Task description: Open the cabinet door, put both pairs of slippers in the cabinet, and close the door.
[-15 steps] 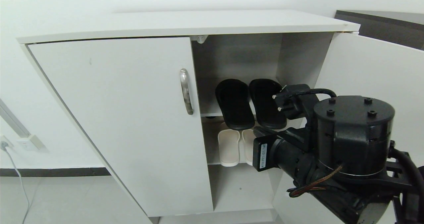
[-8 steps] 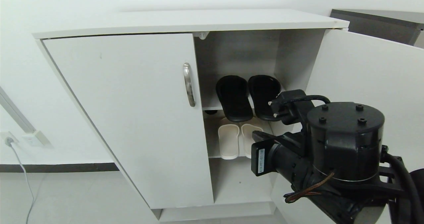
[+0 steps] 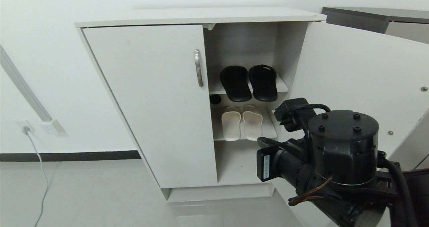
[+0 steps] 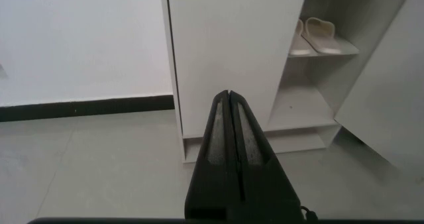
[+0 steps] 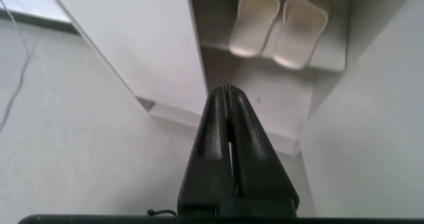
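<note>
The white cabinet (image 3: 201, 16) stands against the wall, its left door (image 3: 157, 103) closed and its right door (image 3: 355, 76) swung wide open. A black pair of slippers (image 3: 249, 82) lies on the upper shelf. A white pair of slippers (image 3: 242, 122) lies on the shelf below, also seen as white slippers (image 4: 318, 35) and white slippers (image 5: 281, 22). My right arm (image 3: 335, 153) hangs in front of the open door's lower part. My right gripper (image 5: 226, 91) is shut and empty, out in front of the open compartment. My left gripper (image 4: 227, 97) is shut and empty, facing the closed door's foot.
A metal handle (image 3: 198, 68) sits on the closed door's inner edge. A wall socket with a cable (image 3: 25, 129) and a black baseboard (image 3: 67, 156) are to the left. Dark furniture (image 3: 368, 17) stands behind the open door. Tiled floor (image 3: 100, 200) lies before the cabinet.
The whole head view has drawn back from the cabinet, which now looks smaller with more floor before it: the camera moved. Slippers and doors stay as they were.
</note>
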You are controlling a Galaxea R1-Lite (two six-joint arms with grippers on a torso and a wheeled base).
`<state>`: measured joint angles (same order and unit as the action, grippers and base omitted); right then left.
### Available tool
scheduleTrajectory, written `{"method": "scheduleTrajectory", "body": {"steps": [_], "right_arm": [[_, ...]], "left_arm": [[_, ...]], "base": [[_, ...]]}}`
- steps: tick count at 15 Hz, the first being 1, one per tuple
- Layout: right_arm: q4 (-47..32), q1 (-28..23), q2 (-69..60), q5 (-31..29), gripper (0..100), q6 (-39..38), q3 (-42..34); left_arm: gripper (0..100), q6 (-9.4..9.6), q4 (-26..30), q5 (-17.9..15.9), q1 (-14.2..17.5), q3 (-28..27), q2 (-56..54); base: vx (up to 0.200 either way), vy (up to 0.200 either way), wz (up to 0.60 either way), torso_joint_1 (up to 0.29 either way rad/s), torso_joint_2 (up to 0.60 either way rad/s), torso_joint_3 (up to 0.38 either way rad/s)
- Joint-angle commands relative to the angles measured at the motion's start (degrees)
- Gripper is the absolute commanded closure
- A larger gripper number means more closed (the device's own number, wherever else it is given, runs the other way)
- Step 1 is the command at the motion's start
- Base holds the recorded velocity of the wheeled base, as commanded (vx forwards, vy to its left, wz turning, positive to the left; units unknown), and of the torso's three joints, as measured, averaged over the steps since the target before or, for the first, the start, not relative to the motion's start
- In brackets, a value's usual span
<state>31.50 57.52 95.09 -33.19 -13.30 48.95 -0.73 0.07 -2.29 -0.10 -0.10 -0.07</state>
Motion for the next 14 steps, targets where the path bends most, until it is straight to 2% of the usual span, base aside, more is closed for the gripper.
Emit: {"method": "scheduleTrajectory", "body": {"steps": [1, 4, 14], "right_arm": [[0.05, -0.65, 0.36, 0.68, 100, 0.03, -0.61], [0.23, -1.09, 1.15, 1.64, 100, -0.06, -0.87], [1.90, -1.35, 2.74, 1.73, 100, -0.15, -1.04]], "left_arm": [[100, -0.06, 0.01, 0.01, 0.01, 0.01, 0.07], [100, -0.06, 0.01, 0.01, 0.01, 0.01, 0.07], [100, -0.15, 0.01, 0.09, 0.01, 0.01, 0.07]], "base": [[-0.200, 0.000, 0.00, 0.012, 0.00, -0.002], [-0.200, 0.000, 0.00, 0.001, 0.01, 0.007], [0.000, 0.000, 0.00, 0.000, 0.00, 0.000]]}}
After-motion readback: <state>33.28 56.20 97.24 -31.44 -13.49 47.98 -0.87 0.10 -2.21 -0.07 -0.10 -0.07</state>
